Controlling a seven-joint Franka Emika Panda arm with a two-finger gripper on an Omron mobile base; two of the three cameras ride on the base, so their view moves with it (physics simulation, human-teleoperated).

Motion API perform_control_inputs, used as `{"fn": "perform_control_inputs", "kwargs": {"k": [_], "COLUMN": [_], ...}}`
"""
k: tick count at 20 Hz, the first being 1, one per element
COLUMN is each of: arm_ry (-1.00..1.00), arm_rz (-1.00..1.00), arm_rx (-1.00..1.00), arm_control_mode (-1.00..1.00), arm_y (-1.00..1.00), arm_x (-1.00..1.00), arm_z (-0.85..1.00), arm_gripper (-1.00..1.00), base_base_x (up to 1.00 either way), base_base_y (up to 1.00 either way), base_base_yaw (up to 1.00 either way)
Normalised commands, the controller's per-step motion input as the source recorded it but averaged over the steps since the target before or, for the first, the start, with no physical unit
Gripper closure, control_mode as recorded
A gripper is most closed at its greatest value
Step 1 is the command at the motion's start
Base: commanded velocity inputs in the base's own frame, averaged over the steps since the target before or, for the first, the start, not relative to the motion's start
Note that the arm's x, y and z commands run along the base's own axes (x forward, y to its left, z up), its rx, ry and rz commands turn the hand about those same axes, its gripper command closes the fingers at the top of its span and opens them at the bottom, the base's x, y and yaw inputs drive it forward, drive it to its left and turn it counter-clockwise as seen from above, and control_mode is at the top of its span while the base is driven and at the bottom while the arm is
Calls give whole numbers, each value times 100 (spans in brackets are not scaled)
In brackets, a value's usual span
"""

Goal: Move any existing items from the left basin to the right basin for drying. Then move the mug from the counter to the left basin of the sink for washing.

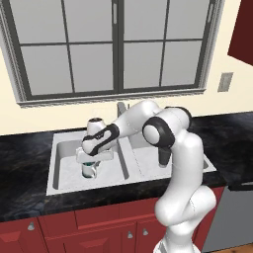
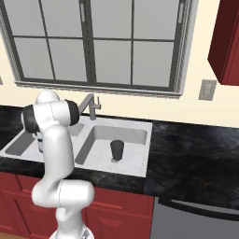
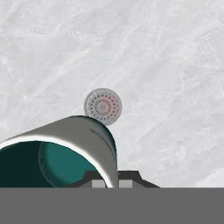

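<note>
White mug [image 3: 65, 153] cut off at hand view's left edge; arm hides left basin [image 2: 18, 145] in right base view.

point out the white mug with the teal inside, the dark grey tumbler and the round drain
white mug with teal-green interior [image 3: 94, 142], hand view, outer wall
dark grey tapered tumbler [image 2: 116, 150], right base view, side wall
round perforated drain [image 3: 103, 106], hand view, centre

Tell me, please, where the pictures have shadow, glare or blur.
Left base view: soft edges; the white mug with teal interior is hazy under the gripper. Right base view: the dark grey tumbler casts a faint shadow. Hand view: sharp, no glare.
</note>
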Motion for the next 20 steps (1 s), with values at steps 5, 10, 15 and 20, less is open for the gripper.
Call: {"fn": "perform_control_inputs", "kwargs": {"k": [5, 10, 15, 20], "arm_ry": [-3, -4, -4, -3], "arm_rz": [-5, -5, -5, -5], "arm_rx": [-3, -4, -2, -1], "arm_control_mode": [-100, -100, -100, -100], "arm_y": [6, 4, 4, 0], "arm_x": [2, 2, 3, 5], "arm_z": [-22, -22, -20, -18], "arm_gripper": [100, 100, 100, 100], "base_base_x": [0, 0, 0, 0], "base_base_y": [0, 0, 0, 0], "base_base_yaw": [0, 0, 0, 0]}}
